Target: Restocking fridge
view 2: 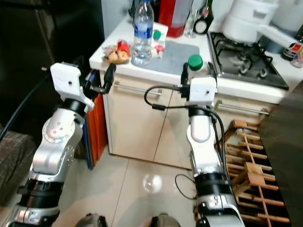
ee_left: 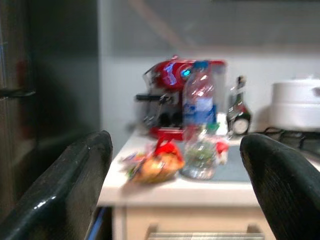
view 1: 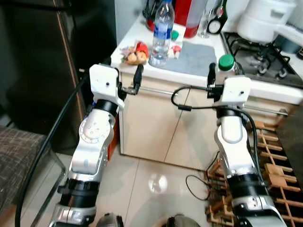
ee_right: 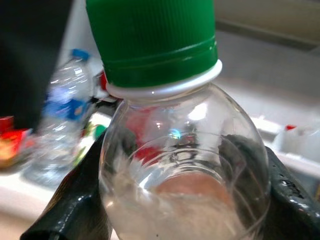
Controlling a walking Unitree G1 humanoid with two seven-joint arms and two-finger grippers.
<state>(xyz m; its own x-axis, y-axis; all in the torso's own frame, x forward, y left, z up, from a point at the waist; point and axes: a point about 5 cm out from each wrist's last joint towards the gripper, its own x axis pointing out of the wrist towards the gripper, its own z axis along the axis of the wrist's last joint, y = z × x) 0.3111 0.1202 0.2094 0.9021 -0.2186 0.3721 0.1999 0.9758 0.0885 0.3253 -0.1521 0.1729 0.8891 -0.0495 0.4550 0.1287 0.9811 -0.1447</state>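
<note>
My right gripper (view 1: 224, 72) is shut on a clear bottle with a green cap (view 1: 226, 61), held upright in front of the counter edge by the stove. In the right wrist view its fingers (ee_right: 75, 200) press both sides of the bottle (ee_right: 175, 165). My left gripper (view 1: 127, 78) is open and holds nothing, level with the counter's left corner. A water bottle with a blue label (view 1: 162, 32) stands on the white counter (view 1: 137, 29), with a colourful snack packet (view 1: 135, 55) next to it. The dark fridge front (view 1: 42, 66) rises at the left.
On the counter stand a red coffee machine (view 1: 183, 14), a small green-capped carton (view 1: 175, 41) and a grey mat (view 1: 199, 57). A gas stove (view 1: 258, 54) with a white pot (view 1: 262, 19) lies to the right. A wooden rack (view 1: 277, 170) sits on the floor, a cushioned seat (view 1: 16, 156) at lower left.
</note>
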